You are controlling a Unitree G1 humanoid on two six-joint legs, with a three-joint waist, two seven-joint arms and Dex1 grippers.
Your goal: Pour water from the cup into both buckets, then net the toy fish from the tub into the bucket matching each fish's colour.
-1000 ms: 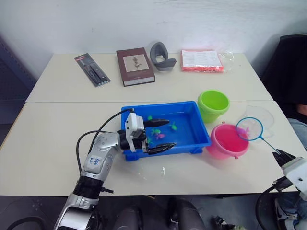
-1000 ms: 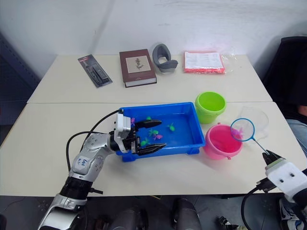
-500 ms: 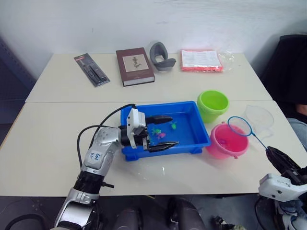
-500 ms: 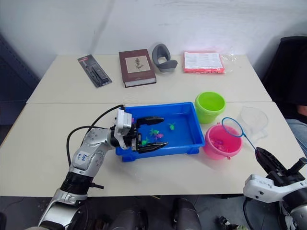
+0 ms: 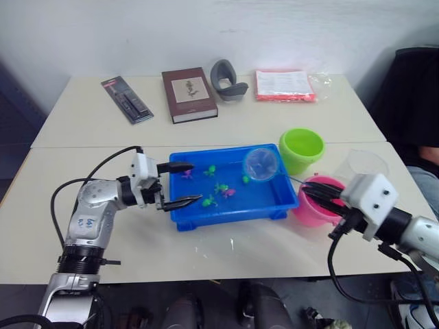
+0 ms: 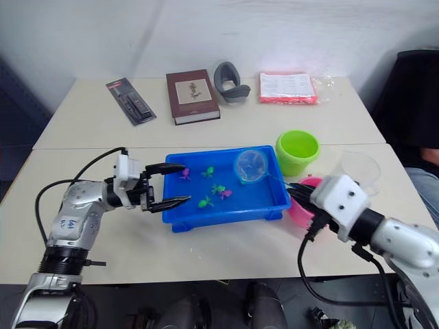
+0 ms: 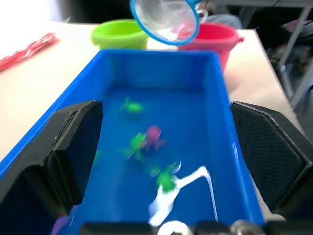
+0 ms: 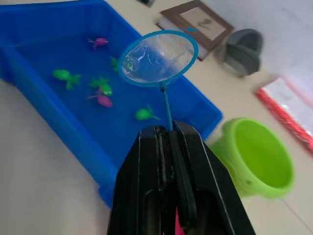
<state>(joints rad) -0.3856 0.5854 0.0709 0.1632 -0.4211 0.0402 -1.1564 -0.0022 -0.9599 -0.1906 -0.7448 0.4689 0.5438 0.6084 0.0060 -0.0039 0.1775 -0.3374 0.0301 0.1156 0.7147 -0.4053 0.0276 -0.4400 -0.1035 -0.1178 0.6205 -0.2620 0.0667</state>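
The pale bench (image 5: 226, 236) fills most of the frame, with the blue tub (image 5: 234, 207) sitting at its centre, squarely between the two arms, presumably so either can reach it. To the right of the tub stand the two buckets: the lime green bucket (image 5: 301, 149) at its upper-right corner and the pink bucket (image 5: 306, 213) just below that, both close enough that a netted fish has only a short trip. The clear cup (image 5: 365, 163) stands further right, out of the way, which suggests the pouring is done. At centre left, the left claw (image 5: 180, 184) hovers above the tub's left end with its fingers spread wide and holding nothing, one finger over the water and one near the front rim; I'd guess it is drawing away to the left to clear the tub. At lower right, the right claw (image 8: 168, 142) is clamped tight on the thin handle of the net (image 5: 260, 164), whose blue hoop hangs over the upper-right part of the tub and looks empty, poised for a dip. Several toy fish (image 5: 221, 187), green and pink, float in the middle of the tub, left of the hoop.
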